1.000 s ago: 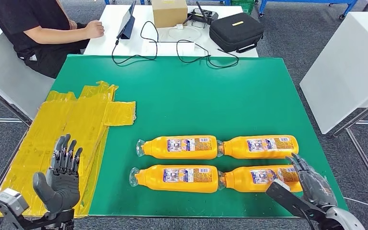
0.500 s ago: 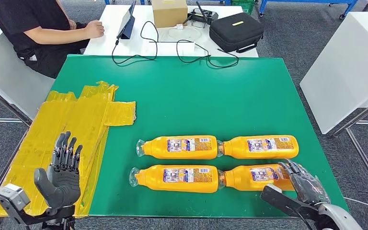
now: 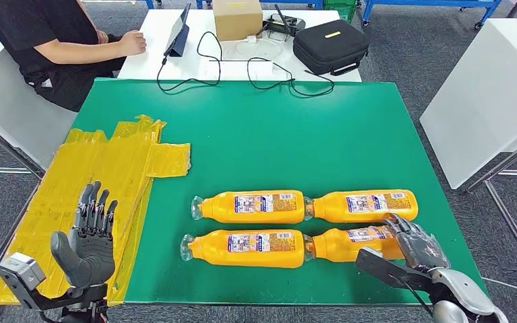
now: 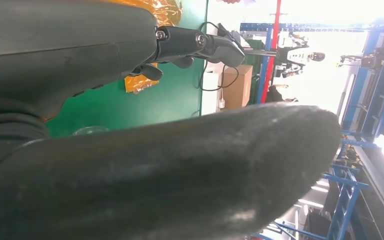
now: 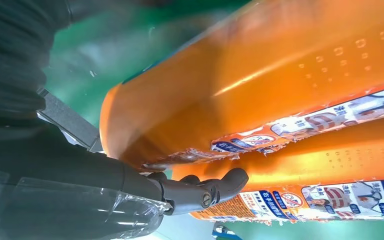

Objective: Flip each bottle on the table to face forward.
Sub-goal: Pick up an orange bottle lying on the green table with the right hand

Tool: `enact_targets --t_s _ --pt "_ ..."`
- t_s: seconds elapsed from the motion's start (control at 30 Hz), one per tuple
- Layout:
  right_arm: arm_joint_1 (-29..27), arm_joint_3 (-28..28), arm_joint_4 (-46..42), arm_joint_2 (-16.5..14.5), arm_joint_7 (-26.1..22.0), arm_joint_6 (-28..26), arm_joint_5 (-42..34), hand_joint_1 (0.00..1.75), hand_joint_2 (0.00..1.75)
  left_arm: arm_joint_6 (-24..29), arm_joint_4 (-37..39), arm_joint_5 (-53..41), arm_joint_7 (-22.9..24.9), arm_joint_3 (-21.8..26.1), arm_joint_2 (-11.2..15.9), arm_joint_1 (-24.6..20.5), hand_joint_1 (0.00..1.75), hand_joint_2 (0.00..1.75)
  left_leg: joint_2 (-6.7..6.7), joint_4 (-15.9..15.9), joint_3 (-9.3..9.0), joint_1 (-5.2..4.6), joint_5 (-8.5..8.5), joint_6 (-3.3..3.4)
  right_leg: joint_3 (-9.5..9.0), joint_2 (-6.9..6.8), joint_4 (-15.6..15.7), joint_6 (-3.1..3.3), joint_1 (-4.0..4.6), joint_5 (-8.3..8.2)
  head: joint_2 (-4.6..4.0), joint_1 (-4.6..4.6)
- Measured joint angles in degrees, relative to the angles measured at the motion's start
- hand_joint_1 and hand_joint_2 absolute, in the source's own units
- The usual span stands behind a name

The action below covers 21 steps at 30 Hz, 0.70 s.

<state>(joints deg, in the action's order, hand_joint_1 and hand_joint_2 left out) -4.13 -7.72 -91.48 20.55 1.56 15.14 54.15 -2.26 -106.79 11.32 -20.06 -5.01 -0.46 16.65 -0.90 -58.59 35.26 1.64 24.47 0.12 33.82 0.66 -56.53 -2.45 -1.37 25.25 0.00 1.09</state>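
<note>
Right hand on the near-right bottle: a roll could bump its neighbours.
Head view: right hand wraps the near-right bottle; left hand hovers spread, empty. Right wrist view: fingers reach over the top; a slip could knock the far bottle.

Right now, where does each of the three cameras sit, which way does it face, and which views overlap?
Head view: high on the body, looking down at the green table and four lying orange plastic bottles; left hand raised, right hand on the near-right orange bottle.
Left wrist view: behind the left hand, facing across the table.
Right wrist view: behind the right hand's fingers, against that bottle.
Shared: head and right wrist views share that bottle.
</note>
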Motion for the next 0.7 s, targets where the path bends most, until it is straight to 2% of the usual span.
enact_targets --t_s 0.47,0.7 --pt "3.4 -3.0 2.6 0.2 -1.3 6.0 1.9 1.75 1.75 0.6 0.4 -0.2 0.3 0.0 0.0 -0.1 0.0 0.0 0.16 0.0 -0.7 0.01 0.36 0.01 -0.04 0.21 0.0 0.0 0.02 0.19 0.0 0.01" --pt "5.1 -6.1 4.1 2.7 -1.4 10.3 3.0 1.75 1.75 1.4 1.2 -0.3 0.9 0.0 0.0 -1.0 0.0 0.0 0.34 0.0 -1.12 0.01 0.49 0.03 -0.43 0.28 0.1 -0.04 0.03 0.32 0.0 0.0"
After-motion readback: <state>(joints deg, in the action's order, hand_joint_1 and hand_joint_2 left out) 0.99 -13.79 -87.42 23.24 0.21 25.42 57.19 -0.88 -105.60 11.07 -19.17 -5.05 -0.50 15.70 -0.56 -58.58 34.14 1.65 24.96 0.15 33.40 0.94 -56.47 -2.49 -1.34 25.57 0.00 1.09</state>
